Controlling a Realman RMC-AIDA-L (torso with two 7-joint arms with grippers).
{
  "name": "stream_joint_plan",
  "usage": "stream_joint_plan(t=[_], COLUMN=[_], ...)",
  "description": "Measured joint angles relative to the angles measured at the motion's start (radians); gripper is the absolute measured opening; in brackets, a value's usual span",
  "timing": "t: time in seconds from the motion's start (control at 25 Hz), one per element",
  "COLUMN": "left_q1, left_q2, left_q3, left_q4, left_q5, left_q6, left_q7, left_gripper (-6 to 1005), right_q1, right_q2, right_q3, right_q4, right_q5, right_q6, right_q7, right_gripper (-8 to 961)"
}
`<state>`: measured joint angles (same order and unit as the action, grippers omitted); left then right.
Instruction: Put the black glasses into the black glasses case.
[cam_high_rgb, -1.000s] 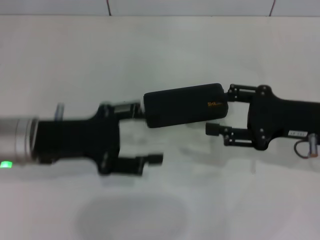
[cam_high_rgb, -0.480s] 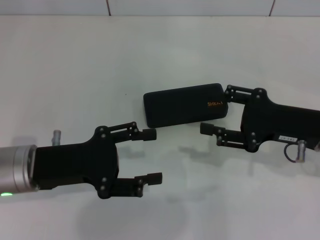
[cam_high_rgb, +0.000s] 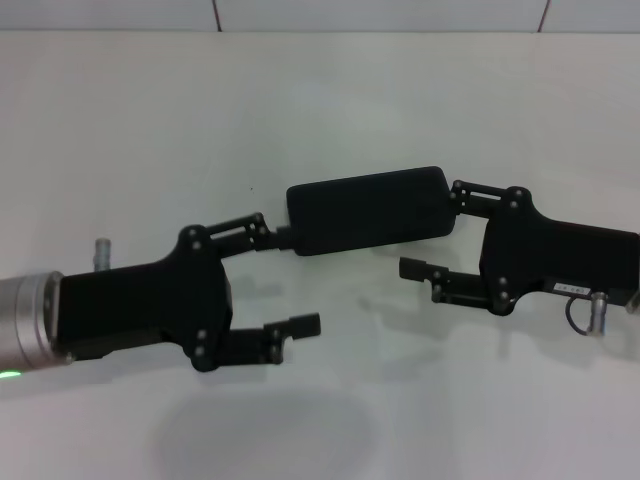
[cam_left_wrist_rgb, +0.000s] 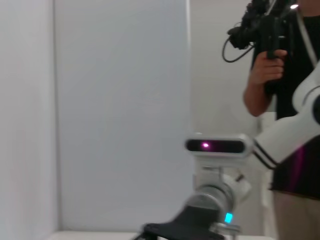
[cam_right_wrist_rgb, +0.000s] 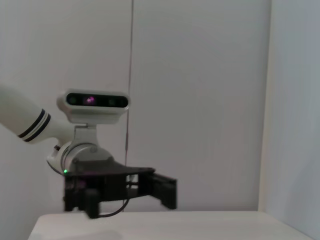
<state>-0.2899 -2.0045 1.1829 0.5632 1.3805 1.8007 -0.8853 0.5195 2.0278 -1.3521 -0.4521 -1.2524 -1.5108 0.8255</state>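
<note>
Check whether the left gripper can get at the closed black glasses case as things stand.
Probably yes: the left gripper is open, its far finger still well above the black glasses case, with bare table around.

The black glasses case (cam_high_rgb: 368, 210) lies closed on the bench (cam_high_rgb: 330, 100), near the middle, between the two arms. The left end effector (cam_high_rgb: 295, 282) is at its left end, with one finger high above that end and the other nearer the robot. The right end effector (cam_high_rgb: 437, 232) is at its right end, spread in the same way.
</note>
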Motion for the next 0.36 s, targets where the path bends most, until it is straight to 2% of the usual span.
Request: stream_joint_plan(t=[0.2,0.36], left_q1=[-0.001,-0.002], left_q2=[-0.026,-0.036], left_q3=[-0.031,-0.031], left_q4=[-0.034,-0.037], left_q5=[0.003,0.008], left_q6=[-0.003,-0.003], left_q7=[0.047,0.086], left_gripper=[791,791], right_q1=[-0.004,-0.005], right_q2=[0.000,0.000], right_q3=[-0.006,-0.010], right_q4=[0.001,0.001], right_q5=[0.005,0.004], right_q6=[0.014,0.024], right_q7=[-0.044,-0.057], right_gripper=[667,667])
